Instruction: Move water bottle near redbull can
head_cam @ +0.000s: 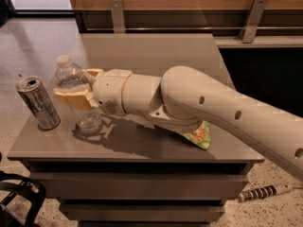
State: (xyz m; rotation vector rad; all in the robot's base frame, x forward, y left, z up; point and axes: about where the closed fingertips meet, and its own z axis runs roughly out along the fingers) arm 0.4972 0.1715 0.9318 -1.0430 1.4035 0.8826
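One step seems left: the gripper (73, 85), clenched around the water bottle (70, 78) just beside the redbull can (39, 103), should lower gently and release.

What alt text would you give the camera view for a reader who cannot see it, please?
A robot arm's hand grips an upright bottle over a grey table, close beside a silver can but apart from it. A green snack bag lies partly under the arm.
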